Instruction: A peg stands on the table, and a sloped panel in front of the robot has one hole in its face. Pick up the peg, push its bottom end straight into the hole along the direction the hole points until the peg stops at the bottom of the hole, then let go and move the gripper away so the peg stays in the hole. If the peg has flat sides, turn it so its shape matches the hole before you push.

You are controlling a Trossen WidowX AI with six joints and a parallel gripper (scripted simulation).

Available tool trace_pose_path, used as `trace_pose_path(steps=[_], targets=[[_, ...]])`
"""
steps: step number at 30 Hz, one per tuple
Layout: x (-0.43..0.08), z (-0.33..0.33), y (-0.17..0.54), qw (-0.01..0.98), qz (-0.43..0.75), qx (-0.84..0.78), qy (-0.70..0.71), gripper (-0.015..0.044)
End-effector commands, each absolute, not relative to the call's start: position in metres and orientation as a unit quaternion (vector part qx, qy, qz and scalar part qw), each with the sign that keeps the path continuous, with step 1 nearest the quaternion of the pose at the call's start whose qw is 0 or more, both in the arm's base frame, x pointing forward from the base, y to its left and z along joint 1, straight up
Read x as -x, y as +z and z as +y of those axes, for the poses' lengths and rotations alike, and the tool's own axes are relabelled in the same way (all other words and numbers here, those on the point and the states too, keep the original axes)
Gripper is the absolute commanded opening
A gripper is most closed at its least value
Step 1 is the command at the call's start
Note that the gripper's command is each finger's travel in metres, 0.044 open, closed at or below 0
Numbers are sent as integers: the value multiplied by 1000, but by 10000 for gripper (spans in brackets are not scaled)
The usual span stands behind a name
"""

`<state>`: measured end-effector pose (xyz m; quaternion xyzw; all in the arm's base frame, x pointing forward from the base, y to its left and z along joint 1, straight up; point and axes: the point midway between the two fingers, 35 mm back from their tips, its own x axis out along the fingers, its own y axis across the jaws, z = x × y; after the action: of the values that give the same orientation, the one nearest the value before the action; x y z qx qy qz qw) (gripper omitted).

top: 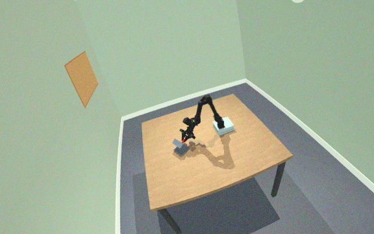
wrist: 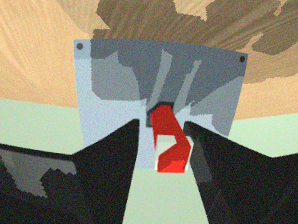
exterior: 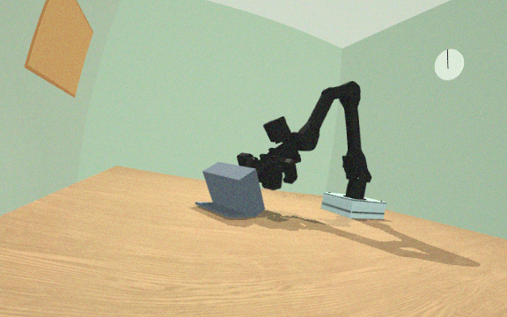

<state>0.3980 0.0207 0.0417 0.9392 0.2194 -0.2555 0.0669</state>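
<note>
The red peg (top: 183, 140) (wrist: 166, 121), with a white band near its top, has its bottom end in the dark-rimmed hole in the blue-grey sloped panel (top: 176, 142) (exterior: 234, 190) (wrist: 112, 75). It stands out of the face toward the wrist camera. How deep it sits cannot be told. My gripper (top: 185, 139) (wrist: 161, 126) is open around the peg. In the wrist view a gap shows left of the peg, and the right finger lies close beside it. In the exterior view the panel block hides the peg and the hole.
The panel's base plate (exterior: 211, 210) lies on the wooden table (top: 206, 175) (exterior: 236, 273). The arm's pale base box (top: 224, 127) (exterior: 354, 209) stands behind the panel, on the right in the top and exterior views. The black arm arches between them.
</note>
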Motion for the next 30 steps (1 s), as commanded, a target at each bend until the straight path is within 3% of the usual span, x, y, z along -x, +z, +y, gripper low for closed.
trace_pose_path(steps=[1, 9, 30], targets=[[-398, 21, 42, 67, 220, -939, -256, 236], [-396, 19, 43, 67, 220, -939, -256, 440], [-380, 8, 57, 68, 218, -939, -256, 440]])
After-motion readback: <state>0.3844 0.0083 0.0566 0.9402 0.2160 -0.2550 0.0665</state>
